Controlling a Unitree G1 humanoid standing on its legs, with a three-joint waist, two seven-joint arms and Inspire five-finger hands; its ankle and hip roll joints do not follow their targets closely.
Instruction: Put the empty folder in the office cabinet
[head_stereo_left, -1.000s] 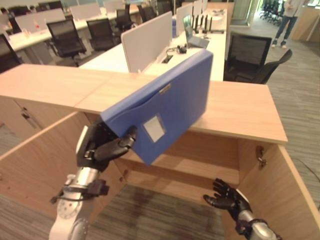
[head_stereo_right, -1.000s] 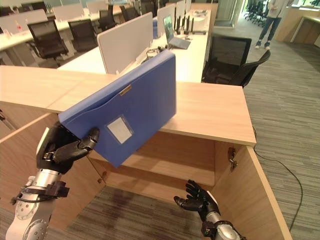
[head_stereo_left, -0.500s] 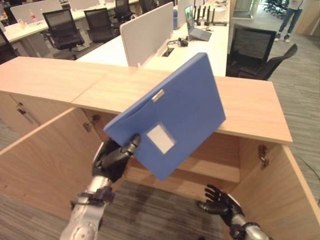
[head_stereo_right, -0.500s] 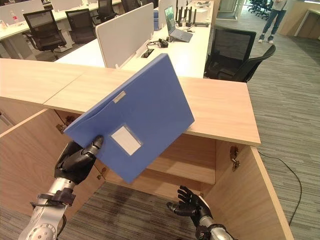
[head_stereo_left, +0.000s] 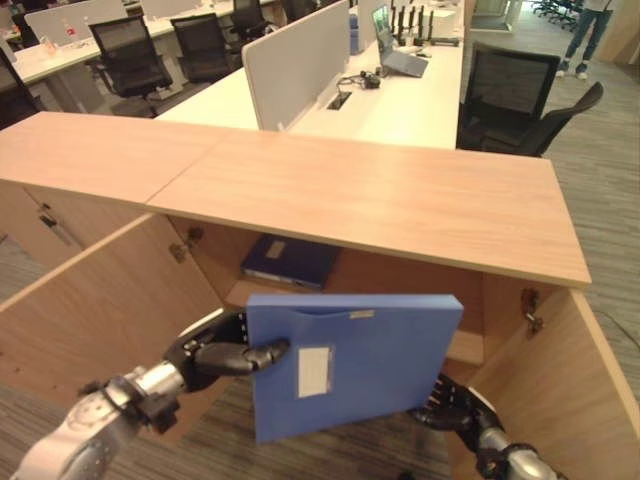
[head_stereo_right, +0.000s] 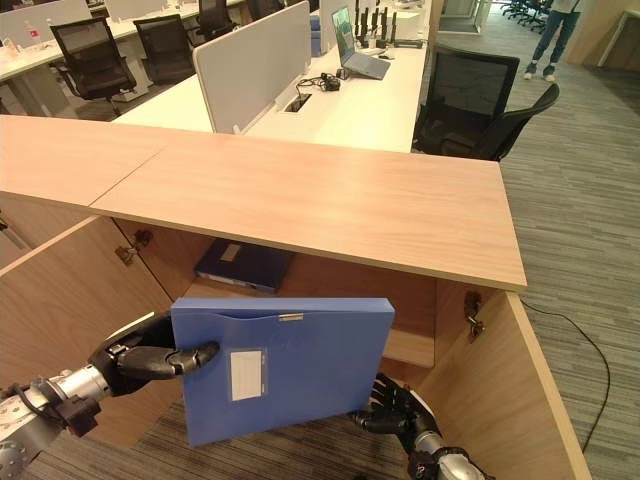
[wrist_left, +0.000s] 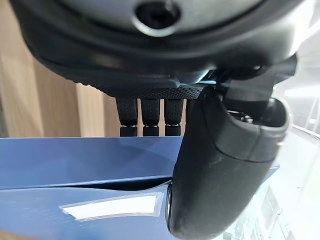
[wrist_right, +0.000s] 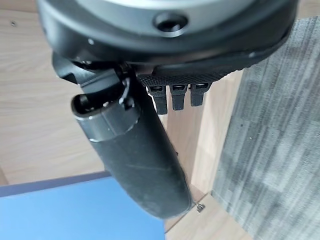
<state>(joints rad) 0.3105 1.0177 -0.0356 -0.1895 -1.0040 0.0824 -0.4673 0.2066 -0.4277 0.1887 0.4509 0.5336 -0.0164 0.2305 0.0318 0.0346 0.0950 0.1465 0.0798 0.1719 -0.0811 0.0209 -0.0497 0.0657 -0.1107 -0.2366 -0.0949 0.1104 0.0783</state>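
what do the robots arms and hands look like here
Both arms are silver-grey metal, each with a dark band at the wrist. The left hand and right hand are black, with segmented fingers and a thick, smooth, rounded thumb. Up close, the palm edge has a fine dotted texture, and the fingers look ribbed and blocky.

L hand (head_stereo_left: 215, 352) gripping blue folder (head_stereo_left: 360, 360), upright before open cabinet (head_stereo_left: 400, 205).

An open-plan office; rows of white desks (head_stereo_right: 360, 105) with grey divider screens (head_stereo_right: 250, 68) stand behind the low wooden cabinet (head_stereo_right: 330, 205); black mesh swivel chairs (head_stereo_right: 470, 100) sit at them (a laptop (head_stereo_right: 352, 55) open on one); grey carpet (head_stereo_right: 590, 200) covers the floor.
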